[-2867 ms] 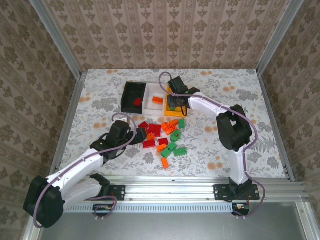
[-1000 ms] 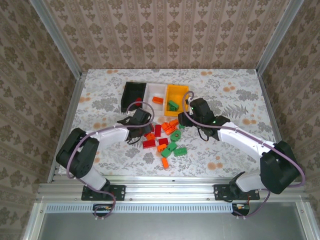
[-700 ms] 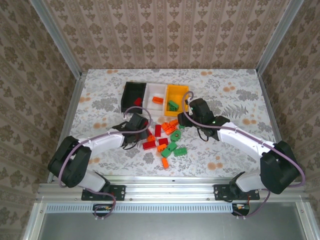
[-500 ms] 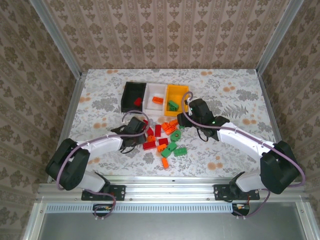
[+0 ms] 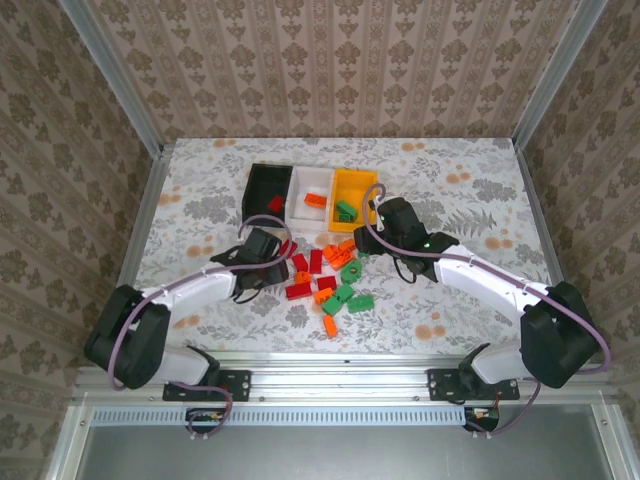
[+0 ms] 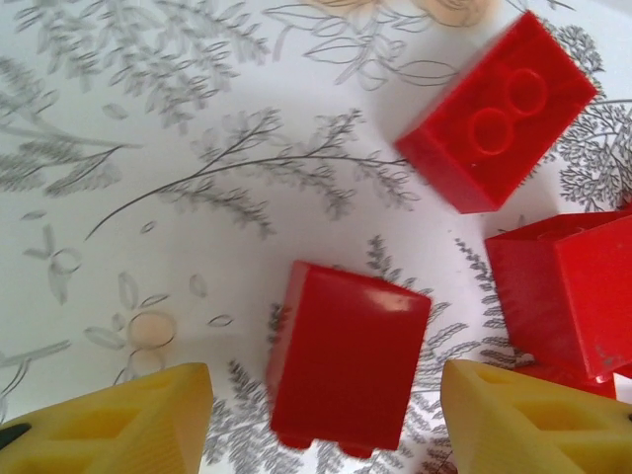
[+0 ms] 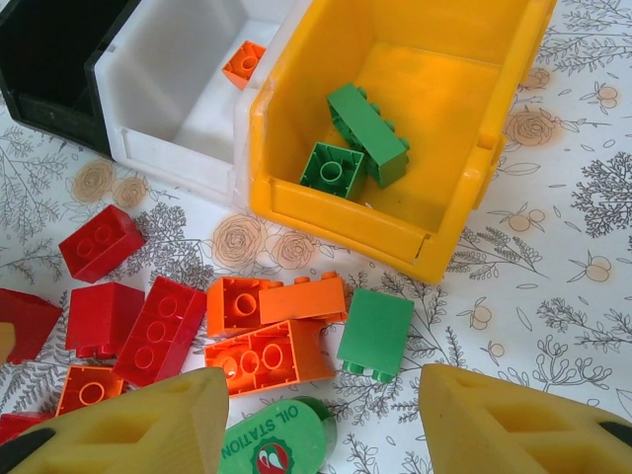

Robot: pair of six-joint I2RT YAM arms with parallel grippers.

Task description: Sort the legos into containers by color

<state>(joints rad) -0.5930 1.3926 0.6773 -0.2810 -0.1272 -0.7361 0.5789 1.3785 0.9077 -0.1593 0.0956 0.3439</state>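
My left gripper point(image 6: 326, 434) stands wide. Its yellow fingertips point(image 6: 109, 425) are cropped by the bottom edge of the wrist view. A smooth-faced red brick point(image 6: 346, 360) lies on the table between them and touches neither. At 1 o'clock from it lies a two-stud red brick point(image 6: 497, 112). At 3 o'clock a third red piece point(image 6: 563, 291) is cut by the frame, so I cannot tell its shape.

My right gripper point(image 7: 321, 430) is also spread wide and holds nothing; of it I see just the finger ends. Between them, partly cropped, sits a green piece point(image 7: 276, 439) printed "OIL STATION" in dark letters, with a small red-and-white emblem too small to read.

At 12 o'clock stands the yellow bin point(image 7: 336, 212), with two green bricks point(image 7: 367, 133) inside that touch each other. At 11 o'clock the white bin point(image 7: 178, 163) holds one orange brick point(image 7: 243, 63). The black bin point(image 7: 49, 99) at 10 o'clock is cut by the corner and its inside is hidden here. From above, a lone red brick point(image 5: 276, 203) shows in it.

Loose on the floral tabletop point(image 7: 553, 296) are a green block point(image 7: 375, 334) just beside two orange bricks point(image 7: 267, 331), and red bricks point(image 7: 128, 316) at 9 o'clock.
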